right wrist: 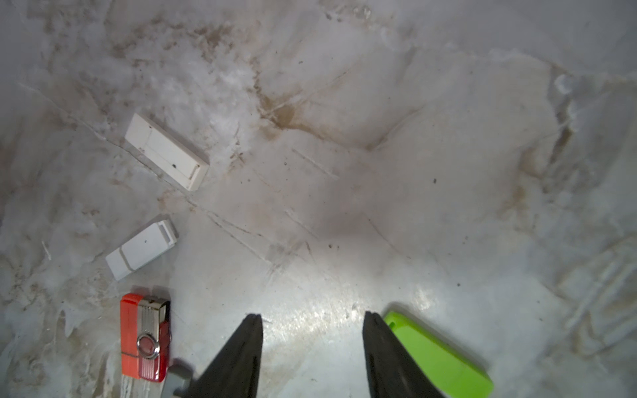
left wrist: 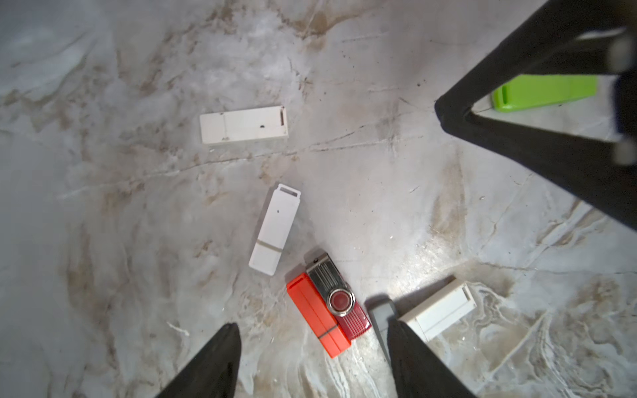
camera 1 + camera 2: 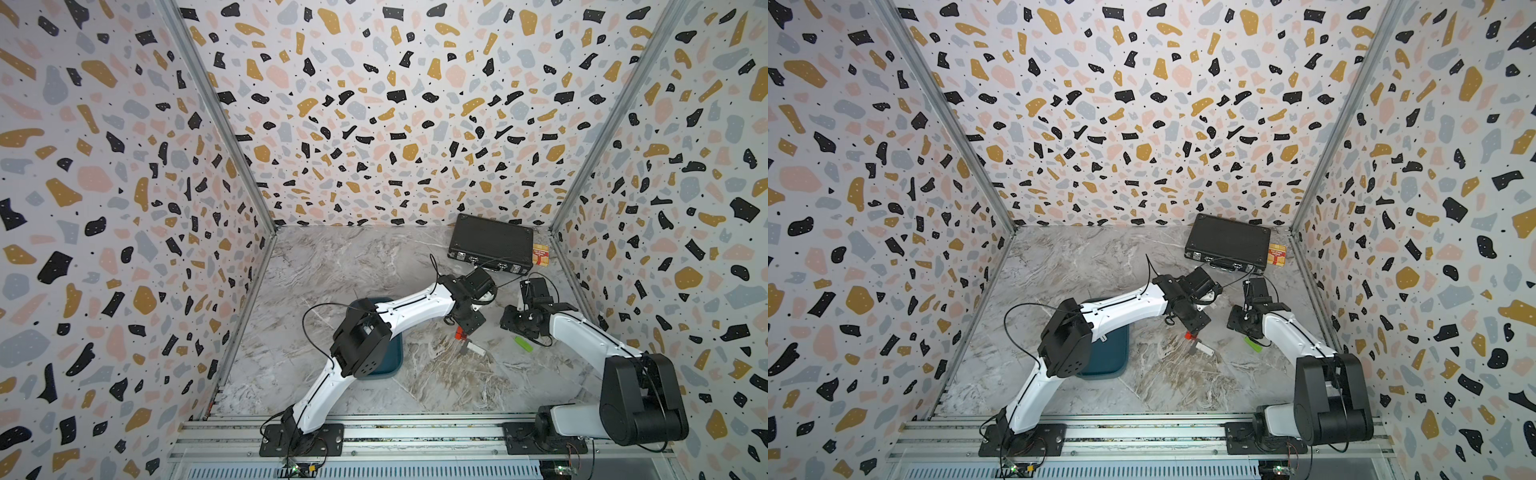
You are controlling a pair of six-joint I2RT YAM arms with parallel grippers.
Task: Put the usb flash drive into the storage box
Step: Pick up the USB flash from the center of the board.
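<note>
The orange drive [image 2: 315, 313] lies flat on the tabletop [image 2: 138, 172] against a red drive [image 2: 339, 298], well apart from the box [image 3: 1104, 357]. It is probably light, stiff and slick, best pinched across its long sides. The left hand [image 2: 312, 325] is spread astride both. The right hand [image 1: 312, 317] is spread and empty.

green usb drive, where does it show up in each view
Top view: green usb drive on the table, just under the right arm's wrist.
Top view: same spot.
Left wrist: partly hidden by a black part of the right arm.
Right wrist: beside one finger of the right claw.
Shared landmark: red swivel drive.
</note>
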